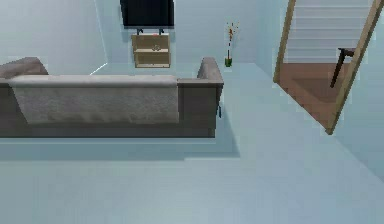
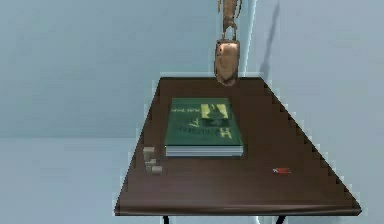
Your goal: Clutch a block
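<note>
Where the dark table (image 2: 268, 135) stands in the arm side view, a small pale block (image 2: 152, 160) sits at approx. 7 o'clock of the green book (image 2: 205, 127). The brown gripper (image 2: 228, 55) is at 12, a red obj. (image 2: 282, 172) at 4. Jaw state of gripper: cannot tell.

Ahead you see a grey sofa (image 1: 100, 100) across the frame's left and middle, a dark screen (image 1: 147, 12) top centre above a small wooden cabinet (image 1: 152, 50), and a potted plant (image 1: 230, 45) right of them. To the side, your dark counter (image 2: 290, 140) carries a green book (image 2: 203, 128) mid-frame and a small red thing (image 2: 282, 172) lower right, and your brown gripper hangs (image 2: 227, 60) at top.
</note>
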Motion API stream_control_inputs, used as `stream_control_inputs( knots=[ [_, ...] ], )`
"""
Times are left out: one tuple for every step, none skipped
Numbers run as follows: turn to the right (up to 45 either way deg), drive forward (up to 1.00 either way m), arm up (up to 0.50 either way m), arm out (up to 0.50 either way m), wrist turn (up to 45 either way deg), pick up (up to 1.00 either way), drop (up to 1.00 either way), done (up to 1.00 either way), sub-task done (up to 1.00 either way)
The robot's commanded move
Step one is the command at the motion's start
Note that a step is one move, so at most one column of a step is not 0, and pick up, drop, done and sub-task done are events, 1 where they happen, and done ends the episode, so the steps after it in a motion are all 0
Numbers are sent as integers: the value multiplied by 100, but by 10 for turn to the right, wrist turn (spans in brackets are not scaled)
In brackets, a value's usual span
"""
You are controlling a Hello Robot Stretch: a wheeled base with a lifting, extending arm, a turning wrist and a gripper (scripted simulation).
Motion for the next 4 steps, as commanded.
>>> stream_control_inputs(
  knots=[
    [0,0,50,0,0,0,0,0,0],
    [0,0,38,0,0,0,0,0,0],
    [0,0,0,16,0,0,0,0,0],
    [0,0,0,0,450,0,0,0,0]
  ],
)
